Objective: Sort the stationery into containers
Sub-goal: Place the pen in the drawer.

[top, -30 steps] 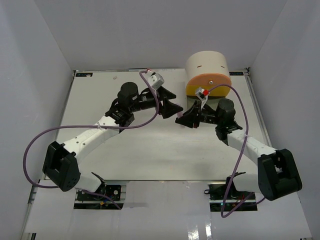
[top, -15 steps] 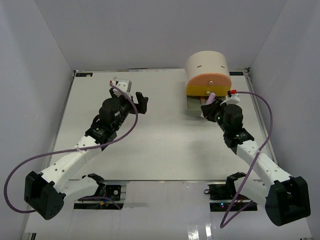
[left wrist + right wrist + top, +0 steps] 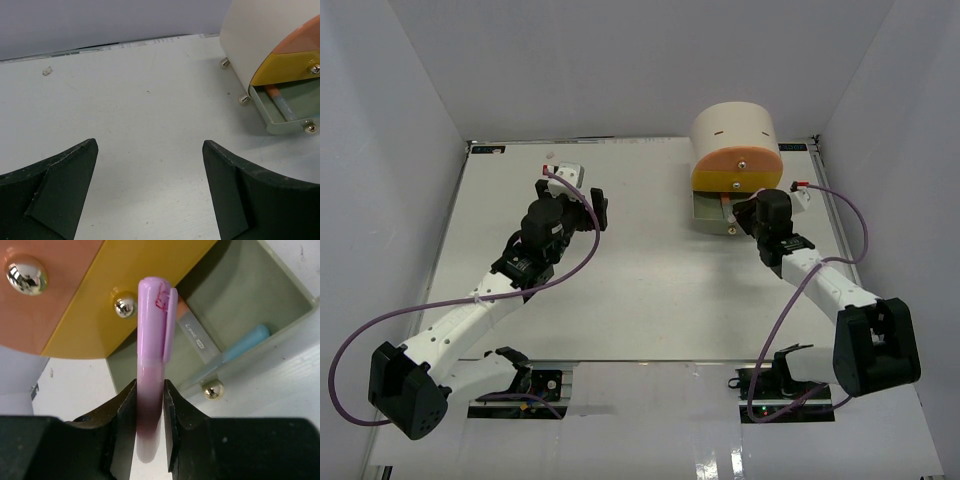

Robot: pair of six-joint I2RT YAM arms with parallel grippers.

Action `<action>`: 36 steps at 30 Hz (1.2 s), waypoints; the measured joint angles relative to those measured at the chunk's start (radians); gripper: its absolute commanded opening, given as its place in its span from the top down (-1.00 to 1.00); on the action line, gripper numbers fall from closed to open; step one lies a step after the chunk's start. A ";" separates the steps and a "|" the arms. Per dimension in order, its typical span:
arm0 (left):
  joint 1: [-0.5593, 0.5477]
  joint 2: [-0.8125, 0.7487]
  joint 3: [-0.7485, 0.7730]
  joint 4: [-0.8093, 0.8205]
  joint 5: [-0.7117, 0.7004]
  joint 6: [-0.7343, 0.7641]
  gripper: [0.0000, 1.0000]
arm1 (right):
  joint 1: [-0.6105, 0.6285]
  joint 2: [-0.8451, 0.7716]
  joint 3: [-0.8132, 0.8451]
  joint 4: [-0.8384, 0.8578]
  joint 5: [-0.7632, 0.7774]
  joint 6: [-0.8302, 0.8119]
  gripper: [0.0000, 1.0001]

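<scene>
The cream cylinder organiser (image 3: pixel 733 131) stands at the back right, with its peach-orange drawer (image 3: pixel 737 165) and yellow drawer (image 3: pixel 105 300) shut. The grey-green bottom drawer (image 3: pixel 703 210) is pulled open; it also shows in the right wrist view (image 3: pixel 250 305) and holds a pastel blue marker (image 3: pixel 245 342). My right gripper (image 3: pixel 150 410) is shut on a pink-purple marker (image 3: pixel 152 340) that points at the open drawer. My left gripper (image 3: pixel 150 190) is open and empty over bare table, left of the organiser (image 3: pixel 260 35). The same drawer (image 3: pixel 295 105) shows there with an orange-capped marker (image 3: pixel 277 97).
White walls close in the table on three sides. A tiny clear scrap (image 3: pixel 47 71) lies near the back edge. A purple cable (image 3: pixel 840 215) loops from the right wrist beside the organiser.
My right gripper has moved up to the open grey-green drawer with the pink-purple marker. My left arm pulled back to the left over the last second.
</scene>
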 measured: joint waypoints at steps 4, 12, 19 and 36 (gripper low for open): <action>0.000 0.000 0.000 -0.003 -0.003 0.013 -0.93 | -0.003 0.071 0.067 0.002 0.007 0.056 0.17; 0.000 -0.003 0.000 -0.007 -0.009 0.023 -0.93 | -0.015 0.172 0.140 0.001 -0.017 0.080 -0.39; 0.000 -0.004 0.000 -0.007 -0.009 0.029 -0.93 | -0.018 0.210 0.200 0.003 -0.115 -0.029 -0.48; 0.000 -0.004 -0.001 -0.006 -0.009 0.029 -0.93 | -0.040 0.036 0.031 0.002 -0.224 -0.547 -0.29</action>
